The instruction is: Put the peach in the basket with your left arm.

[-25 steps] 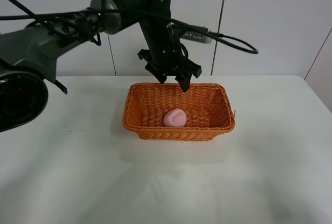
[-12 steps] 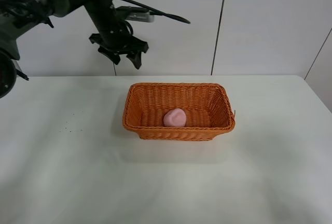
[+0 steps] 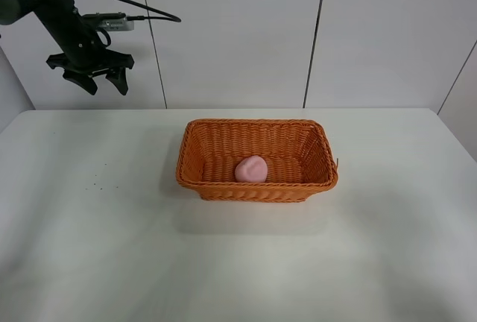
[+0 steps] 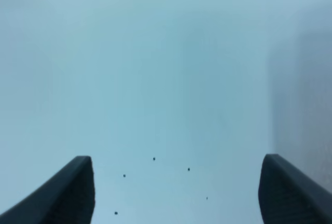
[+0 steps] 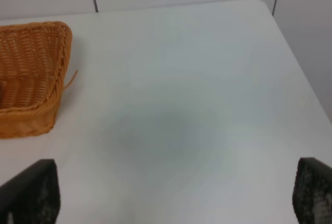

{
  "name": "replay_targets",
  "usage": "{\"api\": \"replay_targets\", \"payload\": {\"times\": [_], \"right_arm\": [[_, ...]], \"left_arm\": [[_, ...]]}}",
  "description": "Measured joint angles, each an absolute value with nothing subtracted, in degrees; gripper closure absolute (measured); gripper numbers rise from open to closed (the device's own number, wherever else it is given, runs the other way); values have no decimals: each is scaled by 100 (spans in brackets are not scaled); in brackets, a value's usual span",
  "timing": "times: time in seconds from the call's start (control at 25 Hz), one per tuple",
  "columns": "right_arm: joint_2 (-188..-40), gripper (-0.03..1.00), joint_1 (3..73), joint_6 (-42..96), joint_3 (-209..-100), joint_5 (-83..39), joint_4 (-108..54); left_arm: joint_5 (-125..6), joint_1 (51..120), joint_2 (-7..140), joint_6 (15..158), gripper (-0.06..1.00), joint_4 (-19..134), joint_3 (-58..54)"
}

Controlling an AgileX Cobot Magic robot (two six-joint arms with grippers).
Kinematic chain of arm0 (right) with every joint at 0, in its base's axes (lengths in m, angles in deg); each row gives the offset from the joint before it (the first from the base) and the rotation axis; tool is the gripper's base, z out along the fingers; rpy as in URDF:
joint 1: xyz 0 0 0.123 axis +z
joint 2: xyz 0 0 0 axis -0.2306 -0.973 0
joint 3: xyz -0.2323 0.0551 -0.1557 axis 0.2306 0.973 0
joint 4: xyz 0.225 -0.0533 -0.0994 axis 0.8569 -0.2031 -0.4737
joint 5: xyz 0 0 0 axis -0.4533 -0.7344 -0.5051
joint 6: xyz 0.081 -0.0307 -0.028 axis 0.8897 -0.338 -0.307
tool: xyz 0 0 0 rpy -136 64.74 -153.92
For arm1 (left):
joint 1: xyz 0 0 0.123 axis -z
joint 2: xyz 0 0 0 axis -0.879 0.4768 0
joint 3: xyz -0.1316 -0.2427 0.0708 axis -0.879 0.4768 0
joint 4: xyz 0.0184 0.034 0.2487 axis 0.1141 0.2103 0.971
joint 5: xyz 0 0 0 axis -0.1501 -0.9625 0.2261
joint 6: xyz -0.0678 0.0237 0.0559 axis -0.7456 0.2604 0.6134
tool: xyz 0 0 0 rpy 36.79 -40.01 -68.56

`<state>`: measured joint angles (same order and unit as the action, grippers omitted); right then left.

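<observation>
1. Well apart from the left gripper's [image 3: 95, 82] black fingers [image 3: 118, 81], one peach [image 3: 251, 168] lay on the floor of the one basket [image 3: 257, 122]. It was a small, pale pink, smooth, matte lump, rounded and slightly heart-shaped.
2. The basket was rectangular orange woven wicker with flared sides and a rolled rim, and it stood on the plain white table [image 3: 112, 225].
3. The left gripper hung high in front of the white panelled wall [image 3: 231, 31]. Its claw-like fingers were spread apart with nothing between them.
4. In the left wrist view two dark, smooth fingertips [image 4: 67, 193] stood wide apart. Five tiny dark specks [image 4: 154, 158] dotted the blurred pale table between them.
5. The right gripper [image 5: 174, 195] showed two black, rough-textured fingertips [image 5: 31, 193], also set wide apart and empty. One corner of the basket lay ahead of one of them, with a single loose wicker strand [image 5: 70, 79] poking out from its wall.
</observation>
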<state>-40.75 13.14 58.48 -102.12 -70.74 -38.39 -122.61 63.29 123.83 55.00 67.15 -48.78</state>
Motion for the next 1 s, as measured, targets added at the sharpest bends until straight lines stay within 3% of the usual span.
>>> {"api": "replay_targets", "payload": {"times": [0.44, 1.0], "right_arm": [[-4075, 27, 1314, 5848, -10212, -7074, -3839], [-4075, 27, 1314, 5848, -10212, -7074, -3839]], "left_arm": [[-12261, 6398, 11691, 5500, 18, 6546, -4123], [-12250, 6398, 7695, 5592, 18, 6551, 991]]}}
